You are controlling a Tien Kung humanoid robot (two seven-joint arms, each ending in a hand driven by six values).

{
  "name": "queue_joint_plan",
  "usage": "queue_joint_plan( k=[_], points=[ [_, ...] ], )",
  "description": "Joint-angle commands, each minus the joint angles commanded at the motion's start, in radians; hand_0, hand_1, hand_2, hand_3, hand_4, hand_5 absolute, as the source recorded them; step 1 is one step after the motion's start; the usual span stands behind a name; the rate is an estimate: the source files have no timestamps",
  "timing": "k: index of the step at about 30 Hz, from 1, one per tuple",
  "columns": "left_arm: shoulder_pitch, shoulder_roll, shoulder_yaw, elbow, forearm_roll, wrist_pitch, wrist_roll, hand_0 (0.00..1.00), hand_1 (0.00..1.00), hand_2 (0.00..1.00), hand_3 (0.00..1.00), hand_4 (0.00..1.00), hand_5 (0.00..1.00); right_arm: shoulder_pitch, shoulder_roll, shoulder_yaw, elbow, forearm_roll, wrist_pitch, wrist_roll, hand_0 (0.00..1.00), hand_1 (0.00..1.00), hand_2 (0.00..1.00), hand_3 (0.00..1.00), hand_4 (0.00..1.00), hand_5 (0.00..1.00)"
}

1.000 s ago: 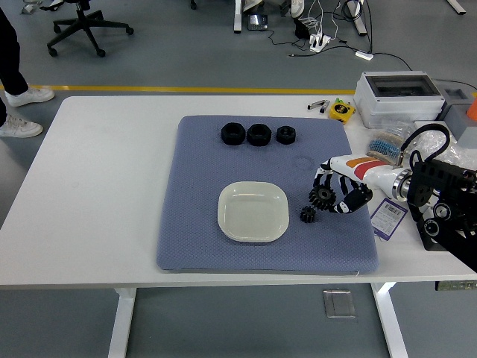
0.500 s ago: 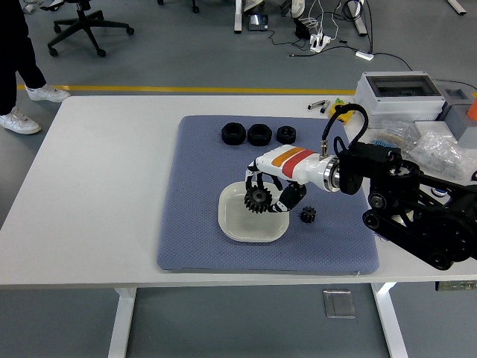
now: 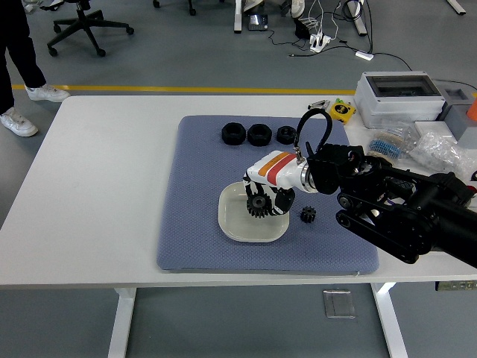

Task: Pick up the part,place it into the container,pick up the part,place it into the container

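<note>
The robot's right hand [image 3: 262, 195] reaches in from the right side of the table [image 3: 104, 186]. Its fingers [image 3: 277, 201] are curled around a black gear [image 3: 258, 206] with little teeth all round. The gear sits under the palm, gripped between the fingers, so the hand is closed on it. The hand and the gear are over the white square dish [image 3: 237, 224], above the dish's back half. I cannot tell if the gear is touching the bottom of the dish or just hanging over it.

The dish sits on a blue mat [image 3: 197, 186], a little nearer the mat's front edge than its back edge. A second gear [image 3: 308, 215], smaller and black too, lies on the mat just beside the right edge of the dish. It is close to the hand but the hand is not touching it.

Three black round parts [image 3: 258, 134] sit in a row near the back edge of the mat, well apart from the hand.

The big black arm [image 3: 402, 209] lies across the right side of the mat and table. Near the back right corner of the table is a grey box [image 3: 399, 97], with a small yellow thing [image 3: 342, 110] beside it.

A person's legs and white shoes [image 3: 19, 123] show on the floor past the table's back left corner.
</note>
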Motion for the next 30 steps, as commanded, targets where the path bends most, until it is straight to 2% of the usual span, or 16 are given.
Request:
queue_joint_plan(
  k=[1, 2, 7, 8, 13, 14, 19, 20, 24, 25, 26, 30],
  points=[
    [0.001, 0.001, 0.005, 0.000, -0.005, 0.000, -0.001, 0.949, 0.926, 0.901, 0.606, 0.564, 0.691, 0.001, -0.001, 0.003, -0.001, -0.005, 0.006, -0.001, 0.367, 0.504, 0.659, 0.771, 0.998, 0.374],
    [0.002, 0.001, 0.009, 0.000, -0.008, 0.000, -0.001, 0.951, 0.926, 0.902, 0.605, 0.565, 0.692, 0.002, -0.002, 0.005, -0.001, -0.008, 0.012, -0.002, 0.494, 0.624, 0.790, 0.942, 0.998, 0.534],
    [0.006, 0.002, 0.013, 0.000, -0.001, -0.001, 0.002, 0.951, 0.926, 0.902, 0.605, 0.565, 0.692, 0.009, -0.006, 0.018, -0.001, -0.005, 0.036, 0.008, 0.494, 0.624, 0.790, 0.942, 0.998, 0.534],
    [0.007, 0.002, 0.011, 0.000, 0.002, -0.001, 0.003, 0.952, 0.927, 0.902, 0.606, 0.565, 0.692, 0.010, -0.008, 0.022, 0.000, -0.006, 0.036, 0.008, 0.550, 0.652, 0.819, 0.971, 0.998, 0.552],
    [0.010, 0.003, 0.006, 0.000, 0.008, -0.002, 0.003, 0.952, 0.927, 0.902, 0.606, 0.565, 0.692, 0.009, -0.030, 0.046, 0.011, -0.011, 0.039, 0.013, 0.550, 0.652, 0.819, 0.971, 0.998, 0.552],
    [0.011, 0.003, 0.005, 0.000, 0.009, -0.002, 0.003, 0.952, 0.929, 0.903, 0.606, 0.564, 0.692, 0.006, -0.039, 0.051, 0.016, -0.012, 0.044, 0.014, 0.541, 0.643, 0.793, 0.887, 0.998, 0.527],
    [0.013, 0.004, -0.001, 0.000, 0.014, -0.002, 0.002, 0.952, 0.929, 0.903, 0.606, 0.564, 0.692, -0.025, -0.103, 0.082, 0.043, -0.026, 0.058, 0.028, 0.541, 0.643, 0.793, 0.887, 0.998, 0.527],
    [0.014, 0.004, -0.004, 0.000, 0.019, -0.002, 0.003, 0.951, 0.930, 0.903, 0.605, 0.561, 0.689, -0.040, -0.122, 0.091, 0.051, -0.033, 0.062, 0.030, 0.546, 0.635, 0.761, 0.834, 0.998, 0.459],
    [0.017, 0.003, -0.012, 0.000, 0.028, -0.002, 0.005, 0.951, 0.930, 0.903, 0.605, 0.561, 0.689, -0.094, -0.168, 0.124, 0.060, -0.027, 0.058, 0.042, 0.546, 0.635, 0.761, 0.834, 0.998, 0.459],
    [0.018, 0.003, -0.014, 0.000, 0.032, -0.002, 0.007, 0.951, 0.930, 0.903, 0.605, 0.561, 0.689, -0.103, -0.172, 0.129, 0.056, -0.024, 0.054, 0.043, 0.546, 0.635, 0.761, 0.834, 0.998, 0.459],
    [0.018, 0.002, -0.016, 0.000, 0.036, -0.003, 0.008, 0.951, 0.929, 0.902, 0.606, 0.561, 0.689, -0.111, -0.175, 0.134, 0.052, -0.023, 0.050, 0.045, 0.598, 0.649, 0.740, 0.786, 0.998, 0.383],
    [0.021, -0.001, -0.025, 0.000, 0.048, -0.003, 0.012, 0.951, 0.929, 0.902, 0.606, 0.561, 0.689, -0.138, -0.178, 0.155, 0.020, -0.020, 0.013, 0.054, 0.598, 0.649, 0.740, 0.786, 0.998, 0.383]
  ],
)
